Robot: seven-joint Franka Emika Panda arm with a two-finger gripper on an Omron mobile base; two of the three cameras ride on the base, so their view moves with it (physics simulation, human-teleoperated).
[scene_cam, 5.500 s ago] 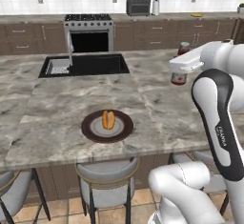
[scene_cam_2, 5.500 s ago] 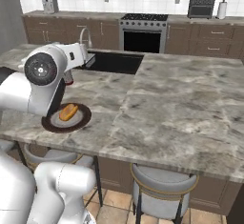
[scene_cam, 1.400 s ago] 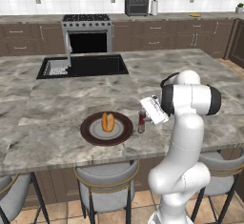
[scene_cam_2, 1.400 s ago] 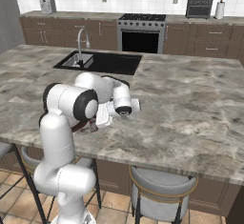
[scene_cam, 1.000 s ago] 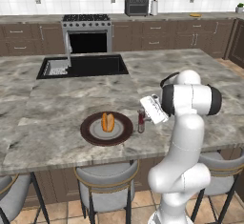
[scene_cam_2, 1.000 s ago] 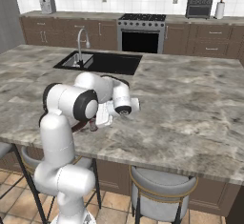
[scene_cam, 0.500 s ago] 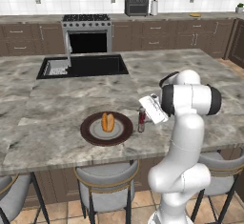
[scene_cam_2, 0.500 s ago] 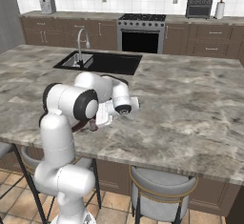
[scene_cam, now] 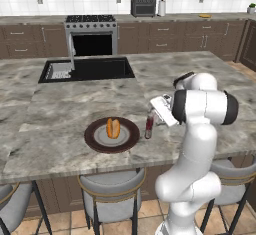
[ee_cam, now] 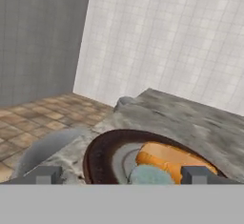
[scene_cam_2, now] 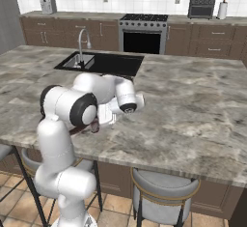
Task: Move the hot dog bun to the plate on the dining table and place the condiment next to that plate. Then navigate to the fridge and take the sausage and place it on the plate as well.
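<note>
The hot dog bun (scene_cam: 113, 128) lies on the dark brown plate (scene_cam: 95, 138) near the front edge of the dining table (scene_cam: 55, 104). The condiment (scene_cam: 149, 125), a slim red bottle, stands upright just right of the plate. My gripper (scene_cam: 152, 117) reaches in from the right at the bottle's top. In the hand view the gripper (ee_cam: 121, 174) is open: its fingertips (ee_cam: 47, 174) stand wide apart, with the bottle's pale cap (ee_cam: 147, 175) between them and gaps on both sides. Beyond the cap lie the plate (ee_cam: 102, 147) and the bun (ee_cam: 167, 158). The fridge and the sausage are out of view.
A black inset sink (scene_cam: 87, 70) with a faucet sits at the table's far left. Grey stools (scene_cam: 112, 189) stand under the front edge. Behind the table run brown cabinets with a stove (scene_cam: 92, 36) and a microwave (scene_cam: 143, 5). My own arm (scene_cam_2: 72, 106) hides the plate in the right base view.
Since the oldest frames the bottle has come down from mid-air at the right and now stands beside the plate. Over the last second arm, bottle and plate have not visibly moved.
</note>
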